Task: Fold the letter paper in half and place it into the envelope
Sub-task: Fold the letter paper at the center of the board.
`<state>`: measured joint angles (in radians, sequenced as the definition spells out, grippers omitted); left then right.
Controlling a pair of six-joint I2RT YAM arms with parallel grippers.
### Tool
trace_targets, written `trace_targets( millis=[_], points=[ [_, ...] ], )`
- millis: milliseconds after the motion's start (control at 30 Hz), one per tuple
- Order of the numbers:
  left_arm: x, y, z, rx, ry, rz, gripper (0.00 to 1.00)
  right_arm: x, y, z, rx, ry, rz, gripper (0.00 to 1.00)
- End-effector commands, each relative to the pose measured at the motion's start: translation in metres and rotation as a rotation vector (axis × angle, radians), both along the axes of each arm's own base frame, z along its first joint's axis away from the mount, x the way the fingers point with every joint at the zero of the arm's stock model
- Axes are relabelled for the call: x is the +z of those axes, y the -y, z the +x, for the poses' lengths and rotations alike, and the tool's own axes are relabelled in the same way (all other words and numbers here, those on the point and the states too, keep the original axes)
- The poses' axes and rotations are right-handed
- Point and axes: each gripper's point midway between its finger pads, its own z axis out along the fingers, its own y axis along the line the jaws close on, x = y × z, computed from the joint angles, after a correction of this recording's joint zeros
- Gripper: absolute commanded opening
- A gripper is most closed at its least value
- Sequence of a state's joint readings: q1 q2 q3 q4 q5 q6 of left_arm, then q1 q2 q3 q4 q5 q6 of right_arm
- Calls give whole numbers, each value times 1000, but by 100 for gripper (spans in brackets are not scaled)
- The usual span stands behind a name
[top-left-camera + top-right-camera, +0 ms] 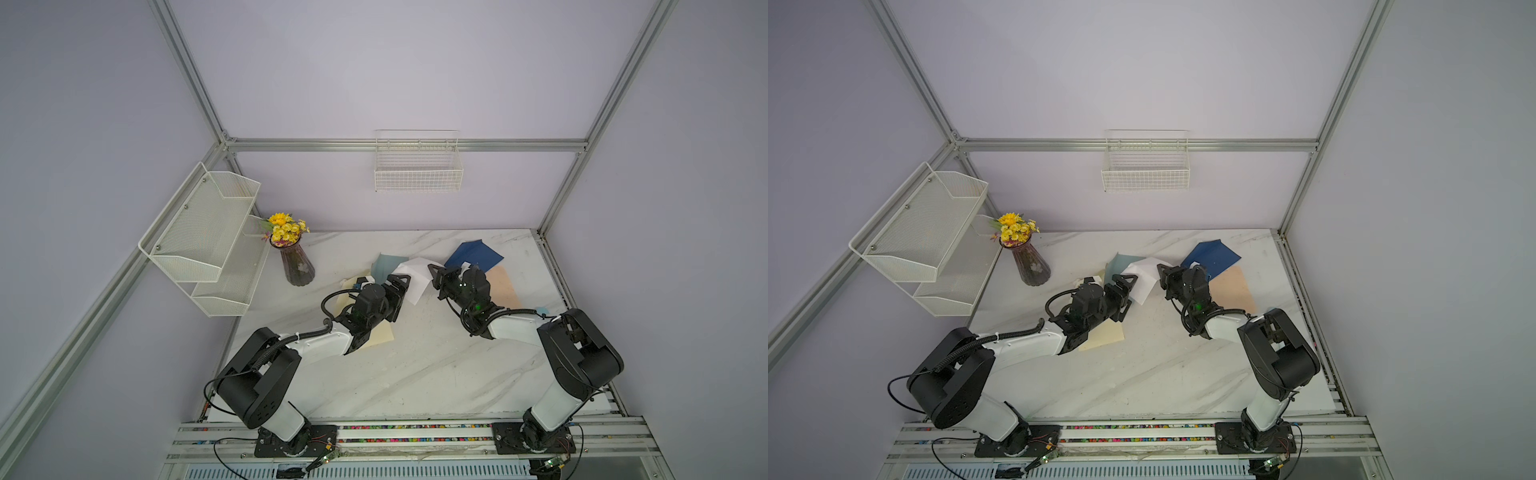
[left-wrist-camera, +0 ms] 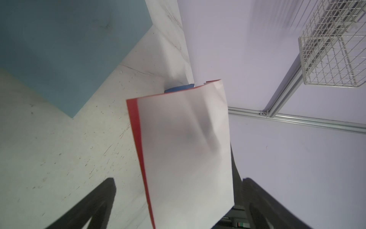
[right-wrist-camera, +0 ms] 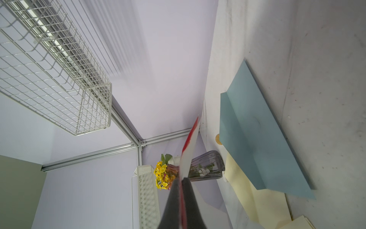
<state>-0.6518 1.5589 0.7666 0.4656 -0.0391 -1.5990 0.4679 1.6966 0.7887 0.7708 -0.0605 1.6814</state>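
Note:
The letter paper (image 1: 415,280) (image 1: 1144,280) is white outside and red inside, folded over and lifted off the table at the back middle. My right gripper (image 1: 432,268) (image 3: 181,179) is shut on one edge of it; the right wrist view shows the paper (image 3: 188,158) edge-on between the pressed pads. My left gripper (image 1: 403,295) (image 2: 178,180) is open, its fingers straddling the paper's (image 2: 184,148) other end without pinching it. A light blue-grey envelope (image 1: 384,266) (image 3: 257,138) lies flat just behind the left gripper, flap unfolded.
A dark blue envelope (image 1: 478,253) and a peach sheet (image 1: 505,291) lie under the right arm. Cream sheets (image 1: 382,332) lie under the left wrist. A vase of yellow flowers (image 1: 297,266) stands at the back left, below a mesh shelf (image 1: 208,237). A wire basket (image 1: 417,174) hangs on the back wall.

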Motion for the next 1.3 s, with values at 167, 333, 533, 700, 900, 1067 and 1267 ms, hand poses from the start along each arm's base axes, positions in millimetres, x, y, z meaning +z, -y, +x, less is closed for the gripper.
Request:
trace_targets(
  millis=[167,333,533,700,900,1067,1267],
  points=[
    [32,9,18,44,98,-139,100,-1,-5,-1,-5,-13,86,0],
    [37,13,20,31,105,-147,99,-3,-5,-2,-2,-15,80,0],
    [46,11,19,28,136,-143,66,-5,-6,-6,10,-21,62,0],
    [47,13,17,9,153,-135,28,-2,-9,-8,35,-12,42,6],
    [46,15,10,-93,163,-51,0,5,-9,-18,71,-3,7,56],
    [57,17,0,-215,238,67,0,-1,-1,-28,87,-23,-26,51],
    [53,19,-13,-321,297,149,0,-10,-4,-41,148,-60,-81,32]
  ],
)
